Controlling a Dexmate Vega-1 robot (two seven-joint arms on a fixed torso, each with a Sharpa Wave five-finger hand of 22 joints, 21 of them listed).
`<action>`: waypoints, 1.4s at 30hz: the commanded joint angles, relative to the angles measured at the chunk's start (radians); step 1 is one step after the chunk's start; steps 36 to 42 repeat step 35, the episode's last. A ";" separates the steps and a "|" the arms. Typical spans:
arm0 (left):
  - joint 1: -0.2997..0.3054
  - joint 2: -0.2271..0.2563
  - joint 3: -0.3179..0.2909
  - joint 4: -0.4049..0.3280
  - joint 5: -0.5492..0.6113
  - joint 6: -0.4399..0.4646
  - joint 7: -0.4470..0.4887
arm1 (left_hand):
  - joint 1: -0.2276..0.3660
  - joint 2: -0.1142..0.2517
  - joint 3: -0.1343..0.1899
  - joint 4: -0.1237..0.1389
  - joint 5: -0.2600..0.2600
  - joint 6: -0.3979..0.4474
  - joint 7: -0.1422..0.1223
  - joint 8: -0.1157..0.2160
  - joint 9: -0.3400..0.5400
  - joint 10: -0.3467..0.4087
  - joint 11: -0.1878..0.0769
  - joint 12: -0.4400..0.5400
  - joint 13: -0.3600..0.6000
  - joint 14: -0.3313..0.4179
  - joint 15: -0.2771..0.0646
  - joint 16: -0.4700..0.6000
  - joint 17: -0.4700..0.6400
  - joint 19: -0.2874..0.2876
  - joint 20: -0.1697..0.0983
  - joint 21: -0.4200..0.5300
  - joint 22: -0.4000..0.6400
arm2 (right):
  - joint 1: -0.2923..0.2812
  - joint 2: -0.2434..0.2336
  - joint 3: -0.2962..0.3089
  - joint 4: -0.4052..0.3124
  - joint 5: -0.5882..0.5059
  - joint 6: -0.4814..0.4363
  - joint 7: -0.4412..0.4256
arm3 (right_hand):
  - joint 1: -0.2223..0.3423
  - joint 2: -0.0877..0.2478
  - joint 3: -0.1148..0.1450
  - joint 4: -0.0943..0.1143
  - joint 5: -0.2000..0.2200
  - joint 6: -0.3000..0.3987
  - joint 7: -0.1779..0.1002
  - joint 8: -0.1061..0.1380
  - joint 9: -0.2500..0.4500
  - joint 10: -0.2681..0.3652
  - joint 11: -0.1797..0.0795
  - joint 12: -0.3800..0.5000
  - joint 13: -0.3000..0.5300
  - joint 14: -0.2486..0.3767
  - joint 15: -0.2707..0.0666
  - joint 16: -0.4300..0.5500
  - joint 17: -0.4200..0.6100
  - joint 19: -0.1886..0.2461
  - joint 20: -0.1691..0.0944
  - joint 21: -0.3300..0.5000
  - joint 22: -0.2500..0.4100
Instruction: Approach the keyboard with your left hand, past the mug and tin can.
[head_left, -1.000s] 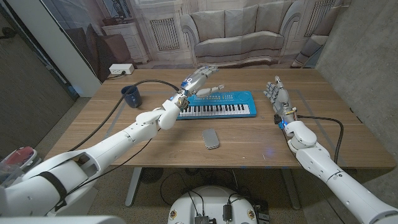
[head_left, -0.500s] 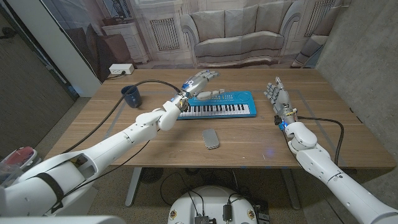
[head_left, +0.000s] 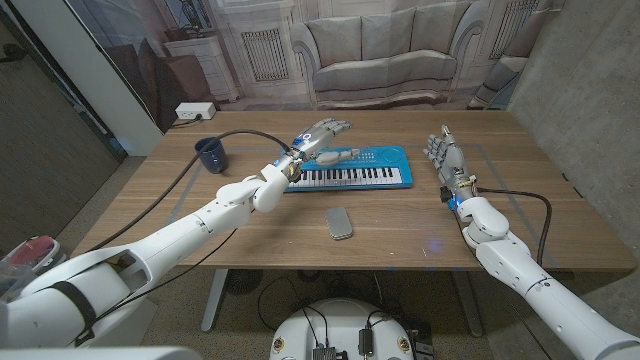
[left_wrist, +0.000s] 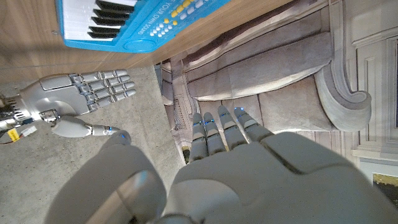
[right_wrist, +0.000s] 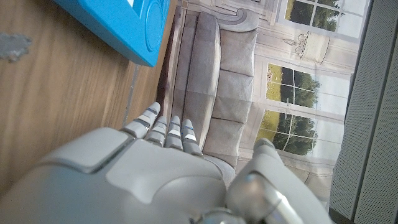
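**Obs 1:** Since the earlier frames, left hand (head_left: 318, 136) is dropping a touch and drawing in over the far-left corner of the keyboard (head_left: 352, 168); thumb now reaching out above the control strip. Holding nothing, fingers spread and loosely extended.

**Obs 2:** Agreed. Right hand (head_left: 443, 155) is standing on its edge off the keyboard's right end, fingers apart, grasping nothing. Unchanged from before.

**Obs 1:** Keyboard is lying mid-table, toward the far side, between the two hands. Long axis is running left to right across the table, roughly parallel to the near edge. Keys are facing the robot; button strip is on the far side.

**Obs 2:** Mug (head_left: 210, 154) is sitting well to the left, apart from the arm. Flat grey object (head_left: 340, 222) is lying near the keyboard's front edge. Cannot tell a tin can anywhere.

**Obs 1:** My read for finishing well: keep the forearm clear of the mug and its cable, come in slow from the left end, palm down, fingers lined across the keys rather than along them. Avoid nudging the light plastic body sideways.
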 joint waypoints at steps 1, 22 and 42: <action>0.004 0.009 0.001 -0.012 0.004 0.019 -0.034 | 0.001 0.005 -0.006 0.000 0.004 0.009 -0.004 -0.002 0.004 0.006 -0.002 0.001 0.001 0.009 -0.017 0.007 0.002 0.010 -0.034 0.004 0.005 | 0.009 -0.005 -0.002 -0.002 -0.003 -0.006 0.005 | 0.002 0.006 -0.002 -0.003 0.001 0.005 -0.003 0.003 0.004 0.006 0.000 0.004 0.004 0.007 -0.001 0.000 0.002 0.008 -0.019 -0.004 0.003; -0.015 0.014 0.023 -0.006 0.029 0.038 -0.082 | 0.003 0.007 -0.012 0.001 0.006 0.012 -0.006 -0.007 0.004 0.004 -0.005 -0.004 0.001 0.006 -0.017 0.003 0.002 0.007 -0.030 0.002 0.005 | 0.040 -0.009 -0.013 0.000 -0.014 -0.046 -0.009 | 0.003 0.007 -0.005 -0.004 0.000 0.006 -0.004 0.003 0.004 0.006 -0.001 0.004 0.004 0.008 -0.002 0.000 0.003 0.010 -0.018 -0.008 0.003; -0.010 0.024 0.023 -0.002 0.035 0.025 -0.063 | 0.005 0.009 -0.015 0.002 0.006 0.020 -0.007 -0.007 0.005 0.009 -0.007 -0.005 0.002 0.011 -0.019 0.004 0.002 0.007 -0.032 0.001 0.005 | 0.061 -0.006 -0.022 0.012 -0.023 -0.044 0.002 | 0.002 0.008 -0.007 -0.004 0.000 0.008 -0.004 0.004 0.004 0.008 0.002 0.005 0.004 0.009 -0.001 0.000 0.003 0.013 -0.018 -0.010 0.003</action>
